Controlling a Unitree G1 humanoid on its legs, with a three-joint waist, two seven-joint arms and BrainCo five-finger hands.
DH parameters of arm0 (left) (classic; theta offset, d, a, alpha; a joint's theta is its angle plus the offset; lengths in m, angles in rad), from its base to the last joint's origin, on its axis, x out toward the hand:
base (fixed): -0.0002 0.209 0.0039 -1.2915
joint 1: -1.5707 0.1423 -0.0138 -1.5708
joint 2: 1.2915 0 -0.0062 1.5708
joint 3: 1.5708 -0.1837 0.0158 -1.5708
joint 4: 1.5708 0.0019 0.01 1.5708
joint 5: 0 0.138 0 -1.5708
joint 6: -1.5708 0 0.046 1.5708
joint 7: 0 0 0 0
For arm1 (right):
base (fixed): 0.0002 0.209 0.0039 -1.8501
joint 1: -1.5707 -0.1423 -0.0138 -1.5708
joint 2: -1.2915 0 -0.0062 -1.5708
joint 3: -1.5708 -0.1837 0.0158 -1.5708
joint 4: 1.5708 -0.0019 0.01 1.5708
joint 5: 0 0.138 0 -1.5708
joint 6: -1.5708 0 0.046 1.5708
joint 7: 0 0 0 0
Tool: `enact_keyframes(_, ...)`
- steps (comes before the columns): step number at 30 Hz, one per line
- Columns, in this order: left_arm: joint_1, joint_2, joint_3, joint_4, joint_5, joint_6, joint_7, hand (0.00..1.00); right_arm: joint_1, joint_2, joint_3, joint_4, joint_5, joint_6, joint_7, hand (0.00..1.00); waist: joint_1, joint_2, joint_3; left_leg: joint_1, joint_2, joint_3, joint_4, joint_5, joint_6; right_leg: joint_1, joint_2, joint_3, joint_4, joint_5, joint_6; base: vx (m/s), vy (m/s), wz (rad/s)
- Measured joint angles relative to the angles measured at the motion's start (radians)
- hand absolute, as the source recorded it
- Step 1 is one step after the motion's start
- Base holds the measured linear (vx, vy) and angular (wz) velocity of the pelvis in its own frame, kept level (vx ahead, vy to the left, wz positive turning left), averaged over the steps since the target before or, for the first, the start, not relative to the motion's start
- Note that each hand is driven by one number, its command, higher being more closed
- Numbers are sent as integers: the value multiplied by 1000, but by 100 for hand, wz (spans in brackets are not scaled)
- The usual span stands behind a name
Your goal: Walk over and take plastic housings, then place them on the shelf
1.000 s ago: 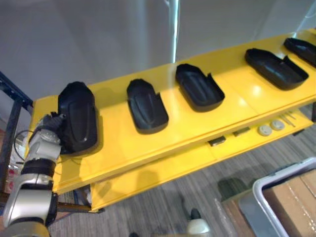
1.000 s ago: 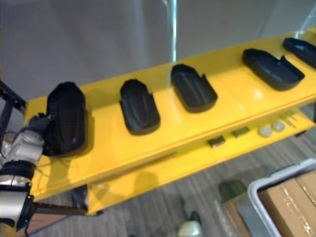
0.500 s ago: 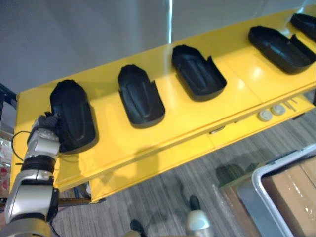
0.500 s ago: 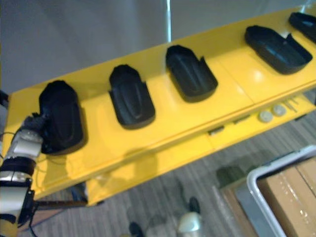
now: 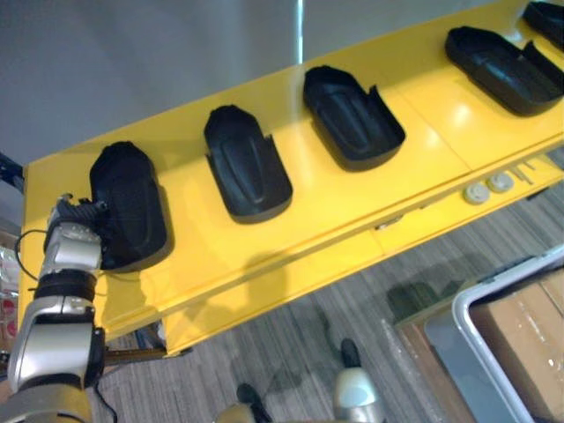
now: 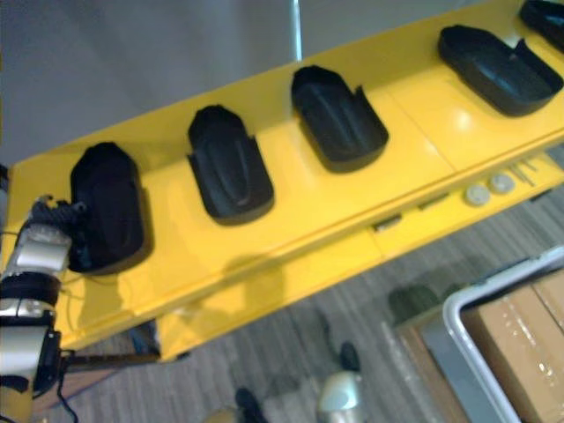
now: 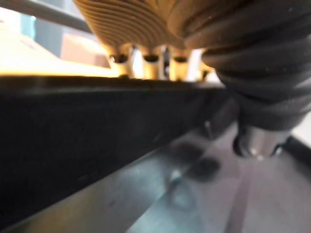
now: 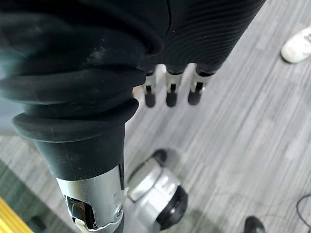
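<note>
Left eye view: left hand (image 5: 74, 240) set against the side of end housing (image 5: 132, 207) on shelf (image 5: 326, 211), touching it; grip impossible to tell. Next housing (image 5: 247, 163) well off to that hand's right. Right hand (image 8: 194, 39) hanging loose, straight-fingered, holding nothing.

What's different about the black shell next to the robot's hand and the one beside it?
The end housing has the left hand against its side; the second housing lies alone. The end housing sits at the end of the yellow shelf, the second housing nearer the middle. Both are black, oval and alike in size.
</note>
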Motion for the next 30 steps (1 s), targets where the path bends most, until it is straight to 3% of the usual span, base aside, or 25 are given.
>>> enact_keyframes(6, -43, 8, 8, -5, -11, -19, 105, 0, 0, 2, 20, 5, -1, -17, 0, 0, 5, 0, 0, 5, 0, -6, 0, 0, 0, 8, 0, -4, 1, 0, 0, 0, 0, 0)
enact_keyframes(11, -99, 82, 8, -93, -7, -112, 174, 0, 2, 2, 15, 12, -5, -39, 1, 0, 6, 4, -3, 32, -1, -20, -6, 2, -1, 39, 0, -16, 0, -1, 0, -6, -1, 2)
enact_keyframes(16, -117, 98, -17, -233, 1, -198, 174, 0, 3, 0, -9, 17, -20, -49, 0, 0, 28, 41, -58, 60, -12, -29, -71, 32, -6, 60, -1, -63, -3, -6, -6, -11, -15, 9)
enact_keyframes(20, -112, 102, -19, -390, -32, -277, 175, 0, -9, 1, -52, 35, -15, -66, -10, 0, 48, 43, -90, 104, -22, -53, -160, 80, -12, 97, 4, -101, -12, -14, -8, -5, -38, 24)
enact_keyframes(23, -59, 102, -3, -534, -135, -359, 188, 0, -35, 0, -82, 39, 11, -94, -37, 0, 78, 27, -147, 114, -22, -57, -211, 108, -16, 96, 13, -110, -19, -15, -9, -2, -31, 10)
enact_keyframes(25, 56, 87, 62, -697, -225, -461, 191, 0, -70, 1, -90, 42, 29, -124, -49, 0, 98, 7, -172, 131, -22, -57, -230, 117, -18, 107, 17, -113, -25, -15, -9, 0, 0, 0)
enact_keyframes(26, 90, 70, 89, -740, -246, -487, 192, 0, -77, 1, -90, 42, 30, -127, -52, 0, 103, 4, -175, 132, -22, -59, -230, 116, -18, 113, 17, -114, -27, -15, -9, -7, -7, 5)
enact_keyframes(30, 363, -124, 312, -1001, -263, -702, 238, 0, -97, 12, -93, 47, 16, -121, -83, 0, 140, -8, -203, 130, -24, -82, -230, 116, -18, 132, 16, -137, -40, -16, -10, -5, -7, 14)
